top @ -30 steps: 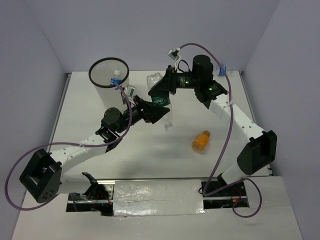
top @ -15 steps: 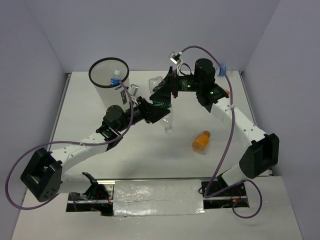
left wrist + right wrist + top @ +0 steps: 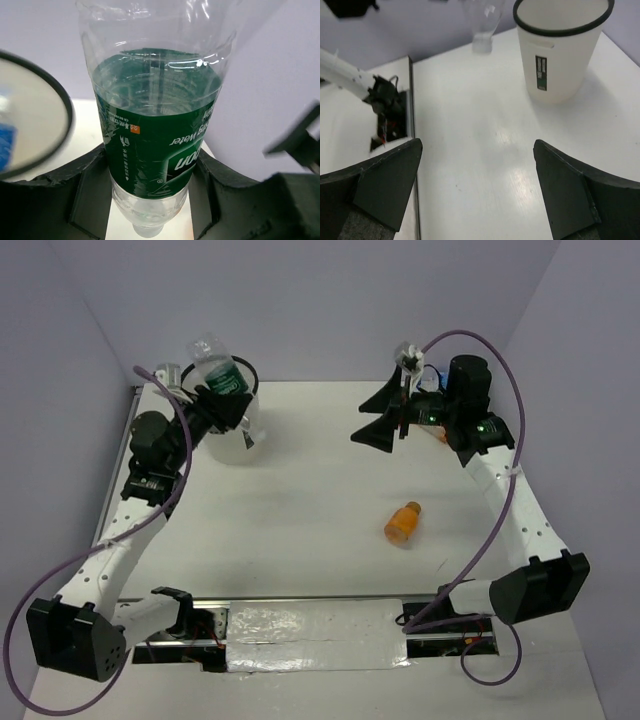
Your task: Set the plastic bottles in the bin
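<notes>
My left gripper (image 3: 224, 400) is shut on the clear bottle with the green label (image 3: 223, 377), cap down and raised high. In the left wrist view the fingers clamp the green label bottle (image 3: 155, 125) at its lower body, and the bin's black rim (image 3: 62, 100) lies just left of it. The white bin (image 3: 240, 445) stands at the far left, partly behind the gripper. A blue patch (image 3: 6, 145) shows inside it. An orange-filled bottle (image 3: 402, 522) lies on the table right of centre. My right gripper (image 3: 378, 430) hangs open and empty above the table, facing the bin (image 3: 560, 55).
The right wrist view shows the hanging bottle neck (image 3: 482, 30) left of the bin and the left arm's white link (image 3: 345, 75) by the table's edge. Purple cables loop off both arms. Grey walls close in the table on three sides.
The bottle passed from my right gripper to the left one. The left arm swung it up and left to the bin. The right gripper opened and drew back to the right.
</notes>
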